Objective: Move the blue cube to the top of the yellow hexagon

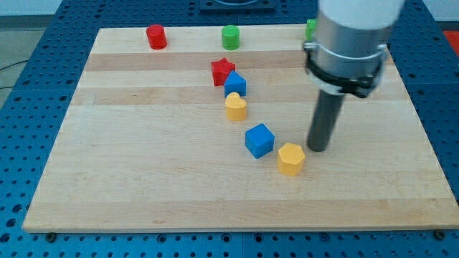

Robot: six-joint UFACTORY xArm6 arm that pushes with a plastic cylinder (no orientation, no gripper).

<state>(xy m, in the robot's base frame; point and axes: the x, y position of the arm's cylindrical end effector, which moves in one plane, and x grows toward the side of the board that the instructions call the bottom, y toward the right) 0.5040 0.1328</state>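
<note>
While tip (pixel 318 148) rests just right of yellow hexagon (pixel 291 158), no pincer fitted, bare rod only. Blue cube (pixel 259 140) just upper-left of hexagon, nearly touching. Best circle round to cube's left, nudge gently rightward; avoid clipping hexagon.

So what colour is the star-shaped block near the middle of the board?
Red: the star-shaped block shows clearly in the camera view.
</note>
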